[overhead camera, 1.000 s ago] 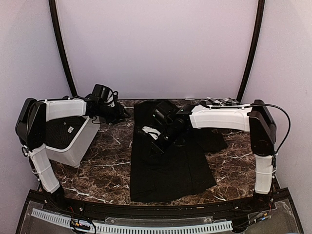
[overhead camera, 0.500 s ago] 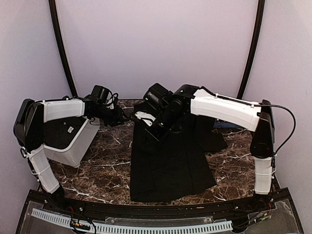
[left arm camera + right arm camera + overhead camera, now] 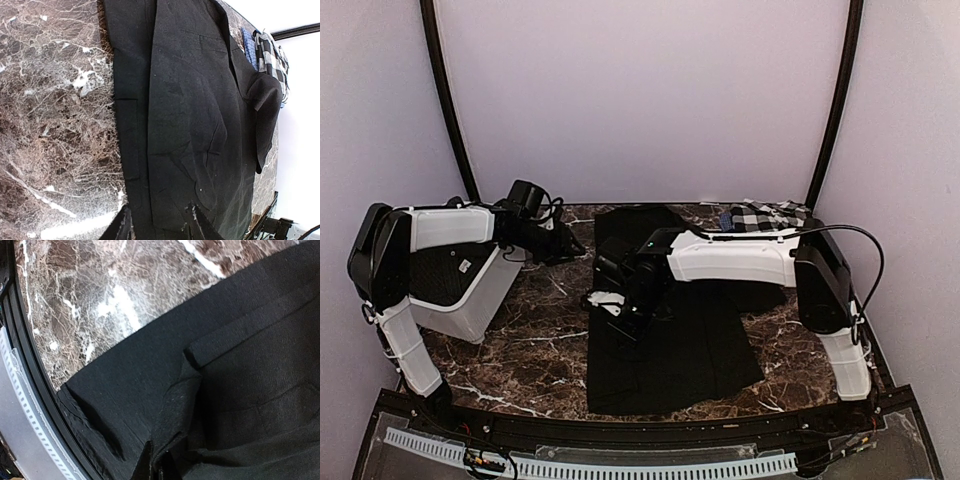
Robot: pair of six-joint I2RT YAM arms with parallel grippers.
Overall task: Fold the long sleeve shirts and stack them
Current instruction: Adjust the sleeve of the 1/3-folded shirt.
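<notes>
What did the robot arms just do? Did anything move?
The right arm swung up toward the back, then came down toward the front-left. Its right fingers are shut, pinching the black shirt. The checked shirts, mostly hidden behind that arm before, now show. The left arm, its open left fingers and the white bin stayed put.

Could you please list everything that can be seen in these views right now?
black shirt: one, black, spread across the middle of the table.
checked shirts: two, one black-and-white, one blue, crumpled at the far right edge.
bin: one, white, left side.
dark cloth: one, black with a small white mark, inside the bin.
table: one, brown marble, white veins.
left claw: one, black, open, holding nothing.
right claw: one, black, shut on a fold of the black shirt.
</notes>
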